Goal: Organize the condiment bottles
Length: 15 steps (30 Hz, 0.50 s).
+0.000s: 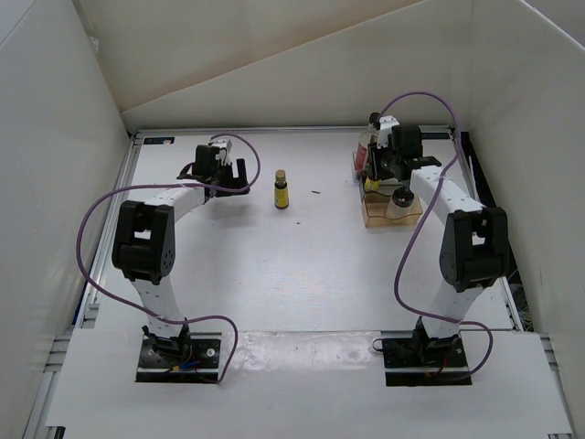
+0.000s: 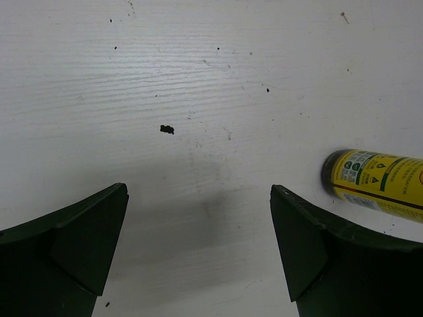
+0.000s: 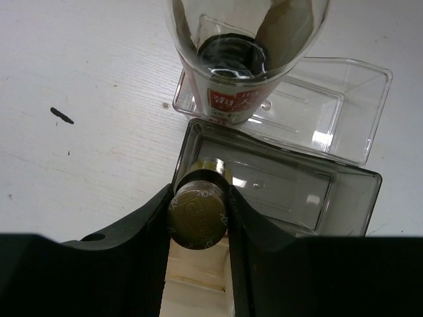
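The right tool (image 3: pixel 200 187) is clamped on the gold cap of one amber bottle (image 3: pixel 197 221), gripping it from above so the bottle hangs upright over the left end of the tray's middle compartment. That grip suits a straight lowering into a compartment, and the bottle looks close to being set down. The red bottle (image 3: pixel 228 105) stands at the tray's far side, just beyond the held one, so the drop needs to stay clear of it.

The left tool (image 2: pixel 198 191) is wide open and holds nothing, hovering low over bare desk (image 2: pixel 198 66). The second amber bottle (image 1: pixel 281 189) stands alone mid-desk, just to that tool's right (it looks upright in the top view) and well apart from the tray. My guess is that it goes next, since it is the one bottle plainly outside the tray.
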Motion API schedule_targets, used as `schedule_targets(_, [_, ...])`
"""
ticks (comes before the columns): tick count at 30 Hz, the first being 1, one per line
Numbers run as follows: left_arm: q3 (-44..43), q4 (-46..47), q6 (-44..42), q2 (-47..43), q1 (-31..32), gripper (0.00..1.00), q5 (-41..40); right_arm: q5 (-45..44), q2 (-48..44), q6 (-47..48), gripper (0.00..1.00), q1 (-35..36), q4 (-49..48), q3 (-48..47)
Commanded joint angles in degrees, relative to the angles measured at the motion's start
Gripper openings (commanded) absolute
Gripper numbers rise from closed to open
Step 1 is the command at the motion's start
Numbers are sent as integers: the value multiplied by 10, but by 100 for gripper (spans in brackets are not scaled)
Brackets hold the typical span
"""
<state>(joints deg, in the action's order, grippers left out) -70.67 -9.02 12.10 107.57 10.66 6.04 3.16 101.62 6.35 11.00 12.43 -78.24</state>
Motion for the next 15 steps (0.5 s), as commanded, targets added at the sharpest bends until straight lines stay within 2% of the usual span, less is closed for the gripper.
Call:
schedule_targets(1, [-25,3,0,-3,-1,100,3,1,0,-7,0,2,-57,-1])
schedule_targets(13, [-31,1,1,9,0,100,5,-20,-1,-3,0,11,-57,5])
schedule_targets(14, [-30,1,1,11,-2,100,4,-25,-1,-3,16,10,-58,5])
schedule_targets(15, [-31,1,2,12,-1,100,4,-26,-3,-4,22,12,-59,4])
